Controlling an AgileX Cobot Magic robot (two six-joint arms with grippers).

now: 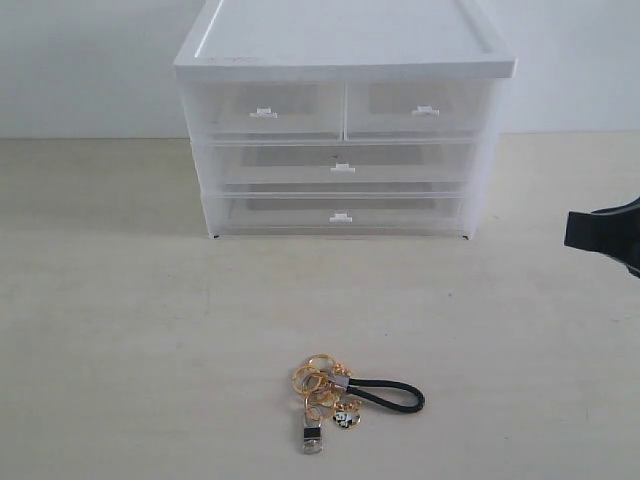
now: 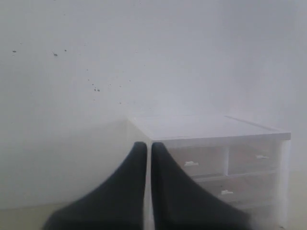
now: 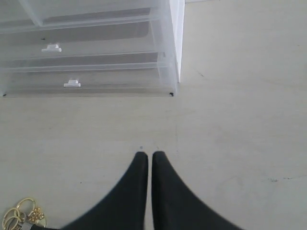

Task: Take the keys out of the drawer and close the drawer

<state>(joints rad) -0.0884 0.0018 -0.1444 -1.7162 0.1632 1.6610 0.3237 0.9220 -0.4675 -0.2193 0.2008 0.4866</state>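
The right tool [image 1: 602,232], black, shows in the exterior view only as a blunt end at the frame edge. It sits off to the right of the white-framed plastic cabinet [image 1: 340,62] and apart from it. Jaw state: cannot tell from this view.

- The cabinet stands at the back of the pale counter [image 1: 130,330].
- The clear frosted plastic half-width drawer [image 1: 450,120], right one of the cabinet's top pair, sits flush with the cabinet front. Its small white tab handle [image 1: 425,110] faces out.
- The keys [image 1: 345,392] are a small bunch of gold rings with a black cord loop, a silver-black tag and a small round charm. They lie flat on the counter well in front of the cabinet, roughly on its centre line and clear of the right tool.

Left wrist view.
- The left tool [image 2: 144,146] has two black fingers closed together, with a thin slit between them.
- Past the tips stands the cabinet against a plain white wall [image 2: 96,72]. Both top drawers are flush with its front.

Right wrist view.
- The right tool is closed, its black fingers pressed together with a hairline slit.
- It hangs over bare counter in front of the cabinet, near its right front corner and apart from it.
- The two full-width drawers [image 3: 86,62] are both shut.
- Gold rings of the keys lie on the counter, farther from the cabinet than the fingertips and not touching the fingers.
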